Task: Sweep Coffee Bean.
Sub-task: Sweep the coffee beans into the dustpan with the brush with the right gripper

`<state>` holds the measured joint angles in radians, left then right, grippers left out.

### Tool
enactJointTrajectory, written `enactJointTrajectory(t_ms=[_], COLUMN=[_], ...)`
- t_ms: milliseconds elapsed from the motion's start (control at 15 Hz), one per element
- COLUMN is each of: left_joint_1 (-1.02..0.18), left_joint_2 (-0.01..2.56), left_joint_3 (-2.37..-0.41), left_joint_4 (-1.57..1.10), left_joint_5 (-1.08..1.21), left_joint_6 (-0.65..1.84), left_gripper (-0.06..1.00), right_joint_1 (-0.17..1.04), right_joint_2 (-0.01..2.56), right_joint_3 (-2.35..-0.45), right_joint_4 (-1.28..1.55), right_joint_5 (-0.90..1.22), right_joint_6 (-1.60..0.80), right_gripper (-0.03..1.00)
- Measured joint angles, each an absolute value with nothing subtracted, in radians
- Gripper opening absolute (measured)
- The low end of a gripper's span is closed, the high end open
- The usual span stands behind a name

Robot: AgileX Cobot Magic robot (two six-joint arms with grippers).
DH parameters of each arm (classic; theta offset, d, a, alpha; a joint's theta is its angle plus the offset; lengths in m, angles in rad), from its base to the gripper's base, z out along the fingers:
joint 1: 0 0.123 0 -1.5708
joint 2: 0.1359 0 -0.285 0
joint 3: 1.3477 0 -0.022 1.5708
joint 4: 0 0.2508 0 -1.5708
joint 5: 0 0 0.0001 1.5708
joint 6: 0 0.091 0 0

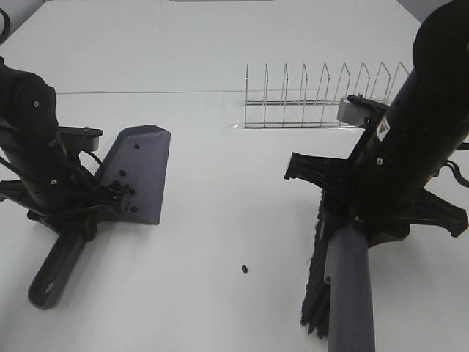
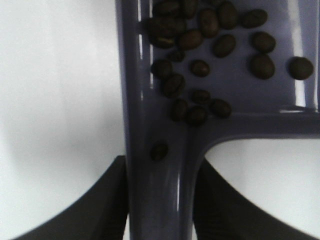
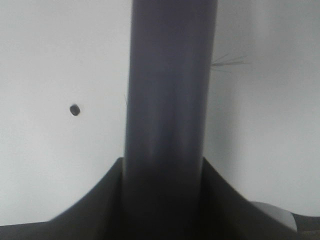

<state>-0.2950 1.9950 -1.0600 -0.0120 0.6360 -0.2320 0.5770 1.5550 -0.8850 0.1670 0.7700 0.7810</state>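
On the white table (image 1: 220, 315), one stray coffee bean (image 1: 243, 269) lies alone in the gap between the grey dustpan (image 1: 143, 169) and the brush (image 1: 316, 279), touching neither. All the other coffee beans (image 2: 200, 65) are inside the pan, bunched toward the handle end, and one sits on the handle neck. The left gripper (image 2: 160, 205) is clamped on the dustpan handle, fingers tight on both sides. The right gripper (image 3: 164, 200) is closed the same way round the brush handle, with nothing else held. My read is that the beans are tiny, light, hard and smooth, so they will roll and skitter at a touch. They are too small to pinch, so push them with the bristles, low and slow, not with the claw. A tilted pan would likely spill its load. The stray bean is well clear of the right gripper, off the brush's dustpan side, opposite the pan's open lip. A wire dish rack (image 1: 322, 99) stands further back, out of the way.
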Motion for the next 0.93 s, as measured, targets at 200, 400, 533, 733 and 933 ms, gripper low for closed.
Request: enactJointTrajectory(t_ms=[200,400,533,733,933], left_joint_1=[-0.295,-0.295,-0.295,-0.295,-0.295], left_joint_2=[1.995,1.995,1.995,1.995,1.995], left_joint_3=[-1.06,-1.06,-1.06,-1.06,-1.06], left_joint_4=[-0.018,-0.021,-0.023,-0.025,-0.026], left_joint_5=[0.636,0.635,0.634,0.635,0.635], left_joint_6=[-0.231,-0.228,-0.227,-0.22,-0.217], left_gripper=[0.36,0.36,0.36,0.36,0.36], right_joint_1=[0.684,0.761,0.764,0.764,0.764], right_joint_2=[1.563,1.62,1.682,1.73,1.787], right_joint_3=[-0.885,-0.885,-0.885,-0.896,-0.938], right_joint_4=[0.093,0.033,0.037,0.138,0.168], right_joint_5=[0.781,0.741,0.716,0.606,0.56], right_joint_6=[0.956,1.115,1.147,1.154,1.154], right_gripper=[0.35,0.35,0.35,0.35,0.35])
